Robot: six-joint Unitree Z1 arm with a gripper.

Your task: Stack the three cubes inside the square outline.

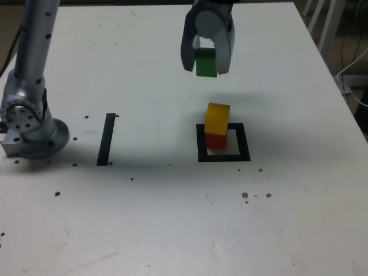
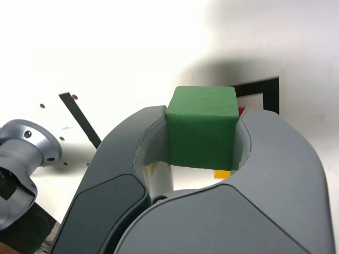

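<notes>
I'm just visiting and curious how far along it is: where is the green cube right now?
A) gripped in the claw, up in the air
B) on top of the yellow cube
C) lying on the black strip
A: the gripper is shut on the green cube, off the table and not yet over the yellow cube.

No readable text, label or number shows anywhere

A white surface [image 1: 172,230], speckled with small dark specks, fills the exterior view; white furniture legs [image 1: 325,23] and cables [image 1: 353,72] stand beyond its right edge.
</notes>
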